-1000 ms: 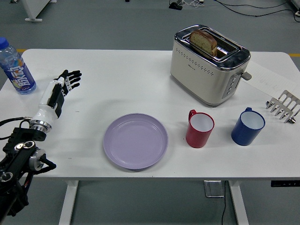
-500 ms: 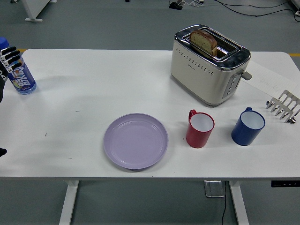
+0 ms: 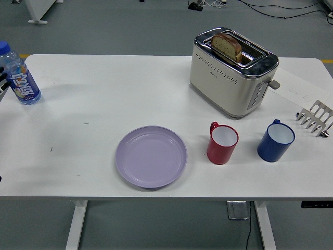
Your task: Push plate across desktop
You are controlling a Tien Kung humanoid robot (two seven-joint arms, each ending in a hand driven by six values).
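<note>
Lavender plate [image 3: 151, 156] unmoved, left arm withdrawn

barely any robot showing here, just a sliver of the left hand [image 3: 2, 77] at the frame edge: black, with small white bits

Only a dark sliver of the left hand [image 3: 2, 78] at the picture's left edge, pose indiscernible.

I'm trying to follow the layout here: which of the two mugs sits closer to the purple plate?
The red mug with the white inside, just right of the round purple plate. The blue mug stands farther right, beyond the red one.
</note>
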